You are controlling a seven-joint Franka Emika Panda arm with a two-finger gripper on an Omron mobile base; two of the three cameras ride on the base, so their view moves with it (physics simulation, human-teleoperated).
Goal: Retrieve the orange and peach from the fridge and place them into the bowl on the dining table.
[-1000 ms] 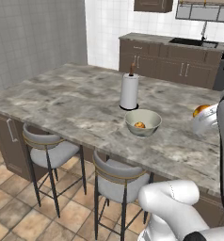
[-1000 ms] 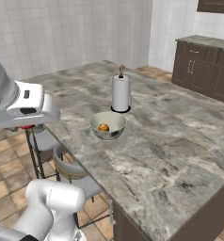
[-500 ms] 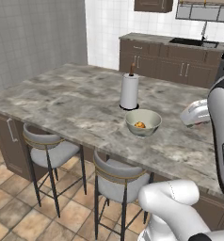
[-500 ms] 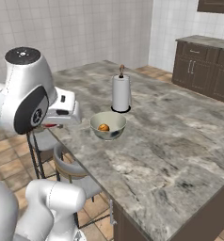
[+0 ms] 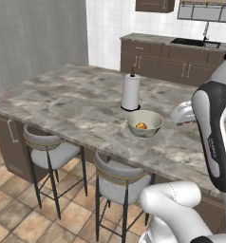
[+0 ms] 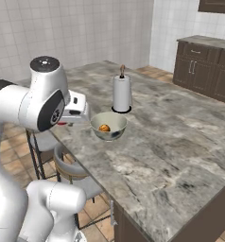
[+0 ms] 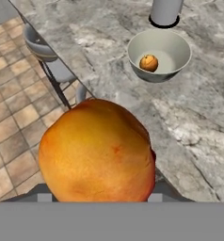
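Note:
A large orange-red peach (image 7: 97, 153) sits right in front of the hand camera, with my gripper (image 6: 66, 122) shut on it; the fruit hides the fingertips. The pale grey-green bowl (image 5: 134, 125) (image 6: 108, 137) (image 7: 180, 60) stands on the dining table (image 5: 62, 99) (image 7: 194, 127) beside the paper towel roll. Inside the bowl lies the small orange (image 5: 141, 126) (image 6: 104, 128) (image 7: 149, 62). My hand (image 5: 183, 114) hovers a little above the marble near the table's stool-side edge, short of the bowl. The fridge is out of view.
A white paper towel roll (image 5: 130, 91) (image 6: 122, 93) stands just behind the bowl. Grey padded stools (image 5: 51, 152) (image 5: 117, 182) (image 7: 38, 44) line the table's near side over a tiled floor. A dark-cabinet counter with a sink (image 5: 181, 57) runs along the back wall.
The arm has swung round over the table edge, carrying the peach closer to the bowl. The bowl, the orange and the towel roll have stayed put.

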